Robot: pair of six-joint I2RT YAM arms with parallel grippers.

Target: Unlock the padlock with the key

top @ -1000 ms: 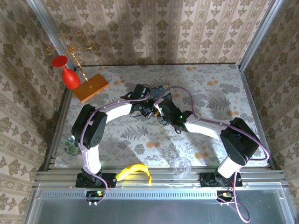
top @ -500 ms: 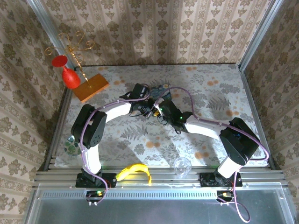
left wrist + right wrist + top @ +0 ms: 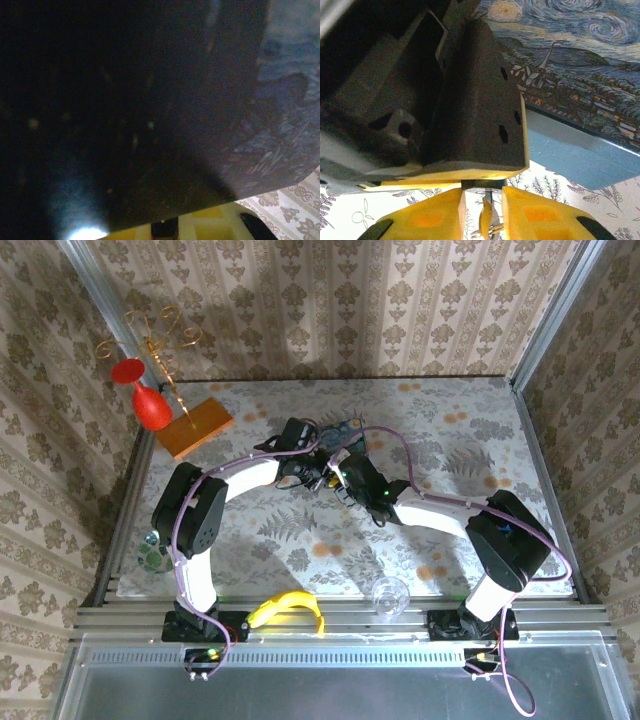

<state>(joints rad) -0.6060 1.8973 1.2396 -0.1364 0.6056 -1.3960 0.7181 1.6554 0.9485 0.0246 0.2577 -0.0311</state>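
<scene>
The two arms meet at the far middle of the table (image 3: 450, 440), just near of the blue painted tin (image 3: 580, 65). The right gripper (image 3: 483, 200) has its yellow fingers (image 3: 535, 217) drawn close on a silvery key (image 3: 487, 220), whose lower part is cut off. Just beyond the key's tip sits a small dark block, seemingly the padlock (image 3: 479, 184), mostly hidden under the black left gripper (image 3: 308, 472). The left jaws are clenched; what they pinch cannot be made out. From above the lock is too small to see. The left wrist view is mostly dark and blurred.
</scene>
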